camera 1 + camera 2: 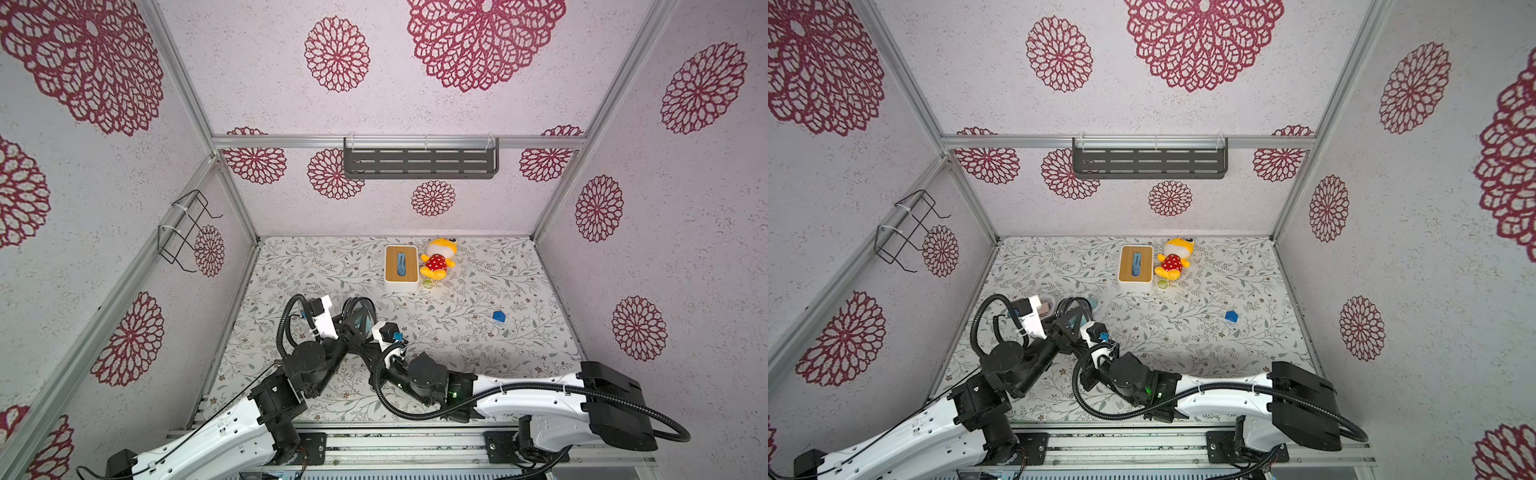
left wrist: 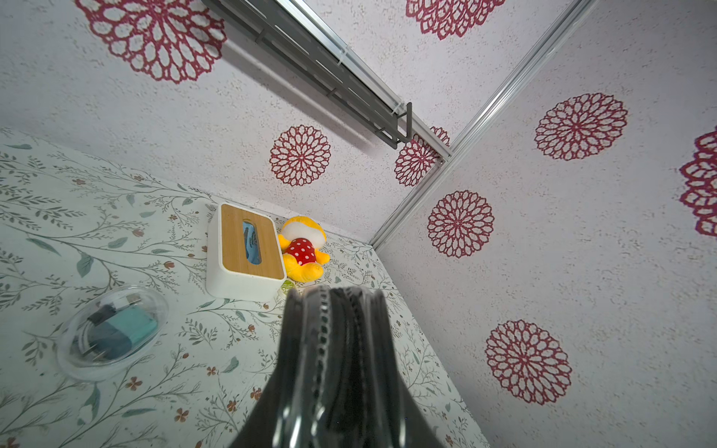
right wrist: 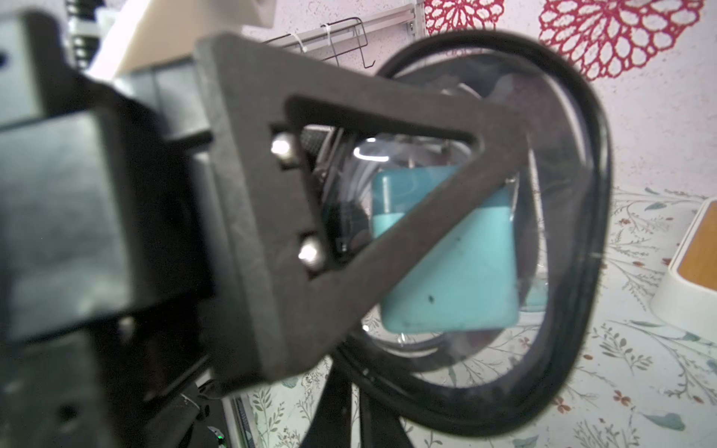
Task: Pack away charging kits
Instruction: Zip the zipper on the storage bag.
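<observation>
Left arm (image 1: 232, 424): extended forward, elbow raised, wrist turned inward behind its claw.
Left claw (image 1: 1069, 325): clamped on an upright pouch (image 1: 1076, 309).
Right arm (image 1: 532, 395): stretched sideways, forearm angled in.
Right claw (image 1: 370, 340): just beside the left claw, jaws closed tight, largely hidden in both top views.

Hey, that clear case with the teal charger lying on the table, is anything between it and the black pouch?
Nothing visible. In the left wrist view the clear case lies apart from the pouch with only bare cloth between them. The white box stands farther back, off that line. Whether the pouch is open I cannot tell.
</observation>
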You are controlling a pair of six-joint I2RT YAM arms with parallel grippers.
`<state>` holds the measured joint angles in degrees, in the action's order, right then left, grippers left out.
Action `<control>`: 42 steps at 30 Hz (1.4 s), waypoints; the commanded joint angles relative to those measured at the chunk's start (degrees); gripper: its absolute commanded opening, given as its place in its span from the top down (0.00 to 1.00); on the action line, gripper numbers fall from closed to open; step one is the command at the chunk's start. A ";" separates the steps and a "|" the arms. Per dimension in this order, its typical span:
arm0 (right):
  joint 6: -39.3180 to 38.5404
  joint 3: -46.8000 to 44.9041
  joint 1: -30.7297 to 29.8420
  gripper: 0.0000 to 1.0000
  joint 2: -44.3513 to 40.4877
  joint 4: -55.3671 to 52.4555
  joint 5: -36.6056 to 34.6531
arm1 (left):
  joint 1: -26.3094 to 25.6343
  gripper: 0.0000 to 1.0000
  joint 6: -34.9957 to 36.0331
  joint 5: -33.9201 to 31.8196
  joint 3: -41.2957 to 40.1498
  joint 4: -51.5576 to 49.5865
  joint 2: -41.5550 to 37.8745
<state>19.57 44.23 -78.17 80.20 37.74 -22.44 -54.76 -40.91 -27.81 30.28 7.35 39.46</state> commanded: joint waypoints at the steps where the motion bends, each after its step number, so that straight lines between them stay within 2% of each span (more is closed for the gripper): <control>1: 1.69 1.73 0.87 0.99 -1.45 2.24 -1.65 | -0.49 1.00 0.56 0.30 0.83 0.85 -0.49; 21: 3.47 -7.17 2.01 1.00 -5.19 -0.16 -7.43 | -0.52 1.00 -0.22 -1.37 -0.66 -1.02 -5.12; 28: 2.12 -8.02 4.80 1.00 -9.58 -3.55 -8.92 | -0.43 1.00 -2.91 2.98 0.85 -1.92 -3.72; 37: 0.69 -3.98 8.35 1.00 -13.79 -12.06 -10.69 | -0.42 1.00 -7.01 13.30 4.25 -0.53 2.68; 42: 0.01 -2.63 9.42 1.00 -16.15 -14.67 -10.85 | -0.34 1.00 -8.21 15.19 5.00 0.11 5.04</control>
<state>20.45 38.81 -70.74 66.61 24.62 -27.92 -55.24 -47.90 -15.66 33.82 6.59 44.21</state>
